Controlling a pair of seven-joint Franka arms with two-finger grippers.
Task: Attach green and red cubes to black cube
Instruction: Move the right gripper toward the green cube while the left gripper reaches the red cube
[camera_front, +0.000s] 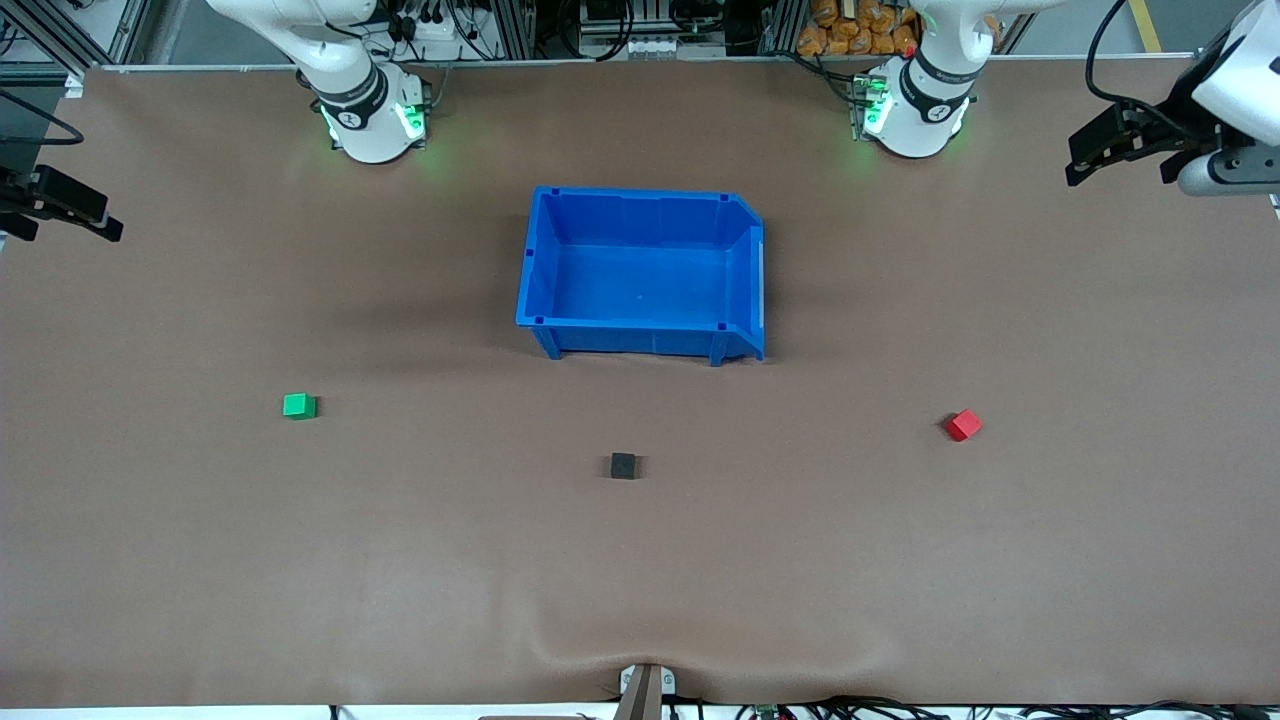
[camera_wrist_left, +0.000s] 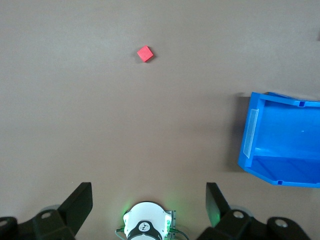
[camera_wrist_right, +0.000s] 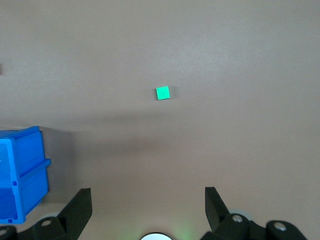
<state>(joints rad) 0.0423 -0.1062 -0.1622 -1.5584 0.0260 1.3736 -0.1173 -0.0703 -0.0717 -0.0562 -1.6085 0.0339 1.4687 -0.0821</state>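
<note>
The left gripper (camera_wrist_left: 147, 200) has its fingers (camera_wrist_left: 80, 202) spread wide with nothing between them. It hangs high over the left arm's end of the desk (camera_front: 640, 560), at the edge of the front view (camera_front: 1125, 155), and the arm waits there. Its wrist view looks straight down on bare desk (camera_wrist_left: 100, 125), with the red cube (camera_wrist_left: 145, 53) lying alone on the surface and one end of the blue bin (camera_wrist_left: 282, 145) showing at the side.

The right gripper (camera_wrist_right: 147, 202) is likewise wide apart at the fingers (camera_wrist_right: 80, 205) and holds nothing. It hangs over the right arm's end of the desk, only partly in the front view (camera_front: 60, 205), and that arm waits too. Under it the wrist view shows the green cube (camera_wrist_right: 162, 93) on open desk (camera_wrist_right: 225, 75) and a corner of the bin (camera_wrist_right: 22, 172).

In the front view the three cubes lie apart from one another on the desk, all nearer to the camera than the bin (camera_front: 640, 340). The black cube (camera_front: 623, 465) sits in the middle, nearest the camera of the three, in line with the bin. The green cube (camera_front: 299, 405) lies well apart from it toward the right arm's end. The red cube (camera_front: 963, 425) lies well apart toward the left arm's end, turned at an angle to the desk's edges. None of the cubes touches another, and neither gripper is near any of them. The bin stands upright at the desk's middle, between the cubes and the arm bases.
</note>
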